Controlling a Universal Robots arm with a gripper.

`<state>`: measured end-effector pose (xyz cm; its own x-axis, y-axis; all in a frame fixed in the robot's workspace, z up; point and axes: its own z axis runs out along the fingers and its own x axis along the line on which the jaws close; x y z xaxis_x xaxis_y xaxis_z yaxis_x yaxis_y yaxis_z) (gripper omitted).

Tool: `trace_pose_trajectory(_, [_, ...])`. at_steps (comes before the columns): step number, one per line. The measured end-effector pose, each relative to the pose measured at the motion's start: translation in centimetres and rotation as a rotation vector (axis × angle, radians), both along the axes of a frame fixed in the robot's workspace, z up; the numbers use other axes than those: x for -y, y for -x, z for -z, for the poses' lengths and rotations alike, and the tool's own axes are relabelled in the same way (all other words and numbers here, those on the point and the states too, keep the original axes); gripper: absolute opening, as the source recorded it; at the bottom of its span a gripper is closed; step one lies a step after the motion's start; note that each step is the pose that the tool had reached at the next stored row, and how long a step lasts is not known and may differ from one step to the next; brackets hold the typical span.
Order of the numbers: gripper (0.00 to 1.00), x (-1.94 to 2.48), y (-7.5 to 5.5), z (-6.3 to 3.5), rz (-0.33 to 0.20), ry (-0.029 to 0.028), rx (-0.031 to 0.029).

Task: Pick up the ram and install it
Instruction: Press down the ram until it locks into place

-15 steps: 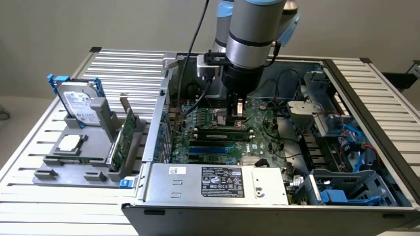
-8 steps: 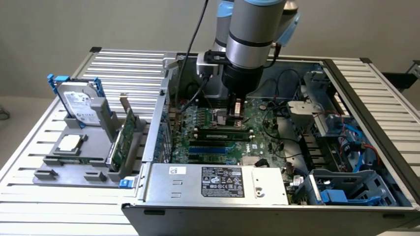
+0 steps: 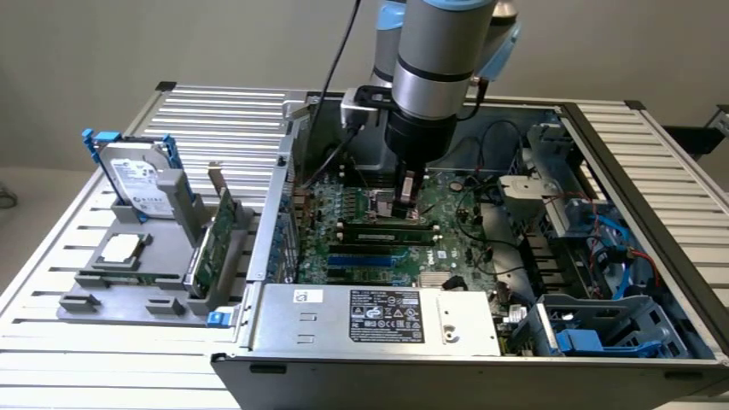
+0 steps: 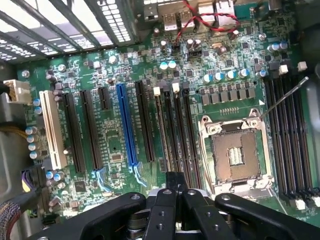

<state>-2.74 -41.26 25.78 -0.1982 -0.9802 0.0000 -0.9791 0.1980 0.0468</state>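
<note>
We see the gripper lowered inside the open computer case, its fingers closed together with nothing between them, just above the motherboard. The ram sits seated in a black slot right below the gripper, near the empty processor socket.

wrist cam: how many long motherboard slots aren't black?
2: one long white plastic slot at the board edge, one long blue plastic slot nearer mid-board. More may hide behind the gripper.
</note>
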Motion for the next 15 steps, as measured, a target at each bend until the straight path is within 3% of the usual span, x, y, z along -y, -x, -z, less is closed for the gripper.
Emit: trace_pose_trajectory(15, [0.11, 0.00, 0.00, 0.00, 0.215, 0.0000, 0.0018])
